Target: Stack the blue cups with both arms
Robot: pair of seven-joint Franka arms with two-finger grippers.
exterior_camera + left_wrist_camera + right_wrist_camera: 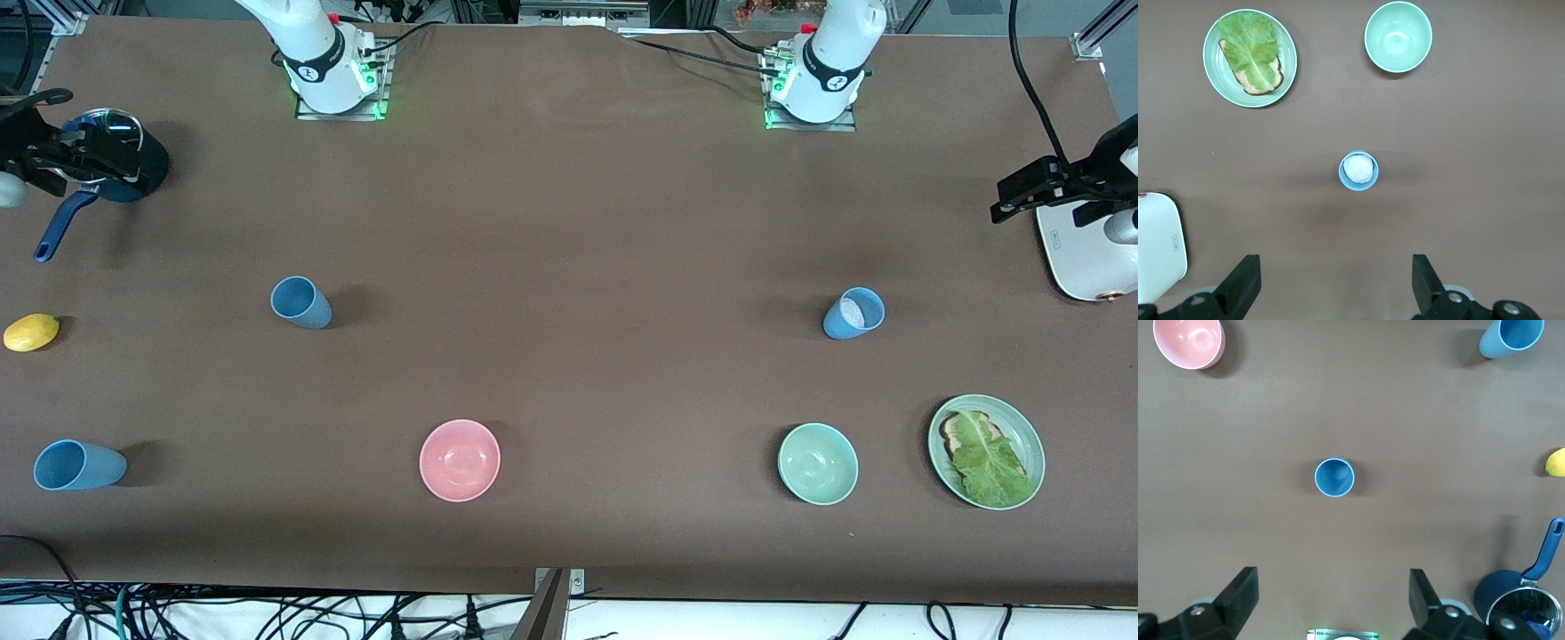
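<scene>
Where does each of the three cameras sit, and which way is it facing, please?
Front view: high across the table, facing both arm bases; the left gripper and right gripper hang at the table's ends.
Left wrist view: looks straight down past its open fingers onto the whitish-filled blue cup.
Right wrist view: looks straight down past its open fingers onto an empty blue cup.
Shared: left wrist and front views both show the mint bowl; right wrist and front, the pink bowl.
</scene>
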